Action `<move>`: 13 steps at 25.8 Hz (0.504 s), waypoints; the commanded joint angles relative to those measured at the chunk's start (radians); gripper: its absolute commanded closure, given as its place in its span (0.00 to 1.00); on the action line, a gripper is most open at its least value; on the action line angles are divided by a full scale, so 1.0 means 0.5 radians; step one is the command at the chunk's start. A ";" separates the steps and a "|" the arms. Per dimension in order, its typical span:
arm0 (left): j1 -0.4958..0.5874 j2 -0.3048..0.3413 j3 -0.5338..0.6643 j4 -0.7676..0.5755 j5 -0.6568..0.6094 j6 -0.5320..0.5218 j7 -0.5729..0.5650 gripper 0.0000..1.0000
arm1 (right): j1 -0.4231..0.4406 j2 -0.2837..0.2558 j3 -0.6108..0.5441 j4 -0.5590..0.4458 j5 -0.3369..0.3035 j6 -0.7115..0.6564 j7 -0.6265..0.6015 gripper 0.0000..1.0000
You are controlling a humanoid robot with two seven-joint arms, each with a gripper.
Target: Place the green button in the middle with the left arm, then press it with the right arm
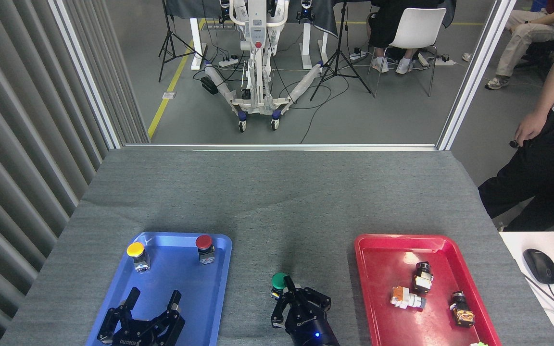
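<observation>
**One finger on the cap, and room to slip**

One green button [280, 280] stands on the bare grey cloth in the lower centre of the frame, in the middle [296, 226] between the blue tray [219, 269] to its left and the red tray [368, 269] to its right. It sits upright on its little block base, clear of both trays.

My right gripper [296, 302] comes up from the bottom edge just below and to the right of the button. Its fingers are drawn in close together, holding nothing; the foremost fingertip [289, 284] reaches up to the cap's lower right edge and seems to touch it, though I cannot tell how firmly. The gripper's knuckle linkages splay down and away from the cap.

The risk, as I judge it, is that this contact is off-centre. A push on the rim rather than the crown could tip the light base over or skid it across the cloth toward the blue tray, and the switch would not travel. The fingertip could also slide off the rounded cap.

My left gripper [151, 306] rests low over the blue tray at lower left, fingers spread and empty, well apart from the button. The yellow button [135, 250] and red button [203, 241] stand at that tray's far end.
</observation>
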 commanded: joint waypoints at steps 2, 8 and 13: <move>-0.002 0.003 -0.002 0.000 0.000 0.001 0.000 0.01 | -0.002 -0.009 -0.033 -0.194 -0.006 0.013 0.023 1.00; 0.001 0.000 -0.002 -0.009 0.000 0.001 0.000 0.01 | 0.054 -0.019 -0.196 -0.353 -0.006 0.001 0.027 0.73; 0.020 0.000 -0.005 -0.034 -0.009 0.001 -0.012 0.01 | 0.161 -0.114 -0.414 -0.399 -0.006 -0.008 0.011 0.17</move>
